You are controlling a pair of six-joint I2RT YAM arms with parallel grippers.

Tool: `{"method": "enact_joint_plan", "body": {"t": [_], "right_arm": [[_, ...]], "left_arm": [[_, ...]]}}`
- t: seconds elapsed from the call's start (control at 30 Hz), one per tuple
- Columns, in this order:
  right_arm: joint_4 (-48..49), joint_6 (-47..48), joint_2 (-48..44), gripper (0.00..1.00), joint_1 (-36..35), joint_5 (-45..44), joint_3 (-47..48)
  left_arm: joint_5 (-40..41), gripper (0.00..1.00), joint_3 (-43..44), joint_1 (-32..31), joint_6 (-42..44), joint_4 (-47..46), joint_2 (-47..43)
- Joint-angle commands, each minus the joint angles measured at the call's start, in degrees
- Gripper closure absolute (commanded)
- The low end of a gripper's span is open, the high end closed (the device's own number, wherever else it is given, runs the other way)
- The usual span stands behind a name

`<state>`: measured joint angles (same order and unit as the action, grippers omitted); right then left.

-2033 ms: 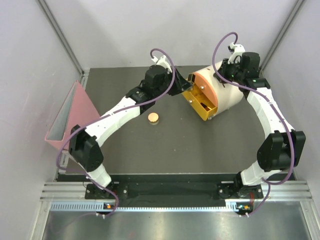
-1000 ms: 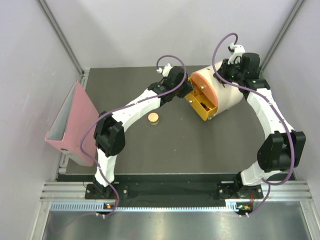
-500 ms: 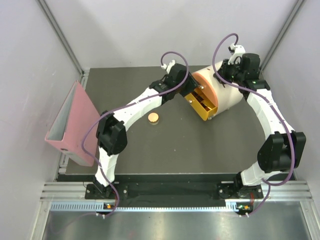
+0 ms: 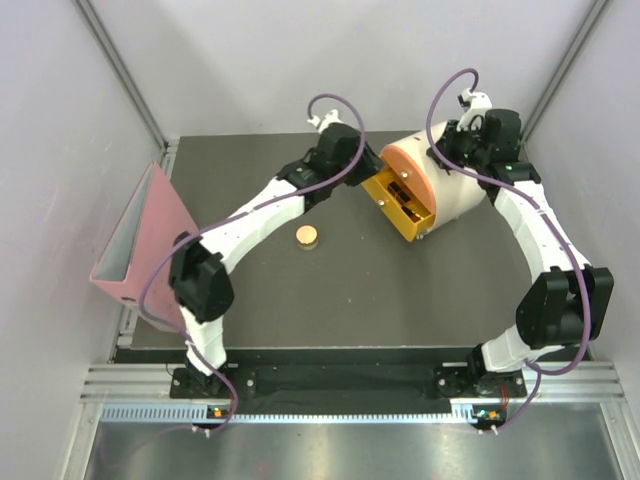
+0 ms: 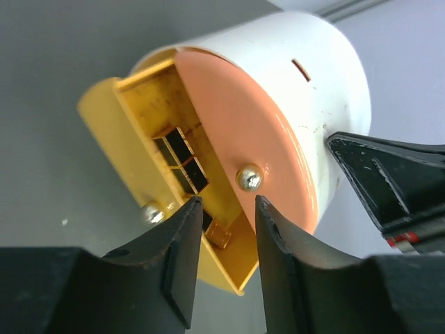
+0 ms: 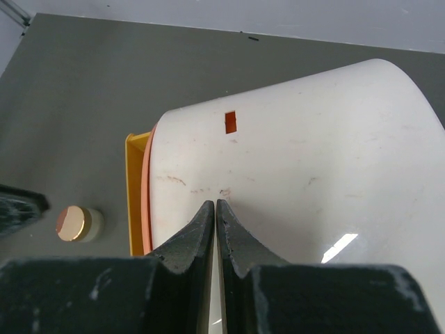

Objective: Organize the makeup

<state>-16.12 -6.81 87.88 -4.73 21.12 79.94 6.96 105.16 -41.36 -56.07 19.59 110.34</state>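
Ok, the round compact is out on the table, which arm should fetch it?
Left, likely. The left pincer is open at the yellow drawer, and the compact lies on the table on that side. The right pincer is shut over the white box, which stands between it and the compact.

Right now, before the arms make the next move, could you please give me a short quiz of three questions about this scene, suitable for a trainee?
1. True or false: the round compact lies inside the yellow drawer.
2. Which of these shows inside the open drawer in the left wrist view?
A) black-and-gold cases
B) a pair of scissors
C) nothing at all
3. Short answer: which one has its jaws apart, the left gripper or the right gripper?

Key
1. False: it sits on the table, apart from the drawer.
2. A
3. The left; the right one is shut, its tips against the white box.
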Motion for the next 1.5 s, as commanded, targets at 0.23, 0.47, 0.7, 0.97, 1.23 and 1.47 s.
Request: {"method": "enact_joint_plan", "body": {"t": [0.23,0.47,0.7,0.97,1.23,1.47], "right_arm": [[-19.57,-0.05,5.29,0.94,-0.28,-3.02,-4.79],[-19.39,-0.49,5.55,0.94,-0.37,-2.84,-4.62],[-19.48,-0.05,5.38,0.94,-0.36,-2.93,-4.97],[-19.12,0.04,5.38,0.94,-0.36,-2.84,-5.41],[-19.04,0.13,5.55,0.94,-0.37,-3.02,-5.5],[-18.86,0.04,6.17,0.94,-0.28,-2.93,-5.24]], "left_arm": [[-8.96,0.75,-27.19,9.01,-5.79,-6.84,-16.83],[-18.9,1.0,-29.85,10.08,-9.58,-13.08,-12.1],[-25.94,1.0,-23.88,9.9,-11.6,-15.02,-4.97],[-26.91,1.0,-16.5,8.76,-10.28,-15.55,1.09],[-28.58,1.0,-8.67,6.83,-11.69,-15.2,8.03],[-29.99,1.0,1.25,4.63,-12.65,-13.71,14.28]]}}
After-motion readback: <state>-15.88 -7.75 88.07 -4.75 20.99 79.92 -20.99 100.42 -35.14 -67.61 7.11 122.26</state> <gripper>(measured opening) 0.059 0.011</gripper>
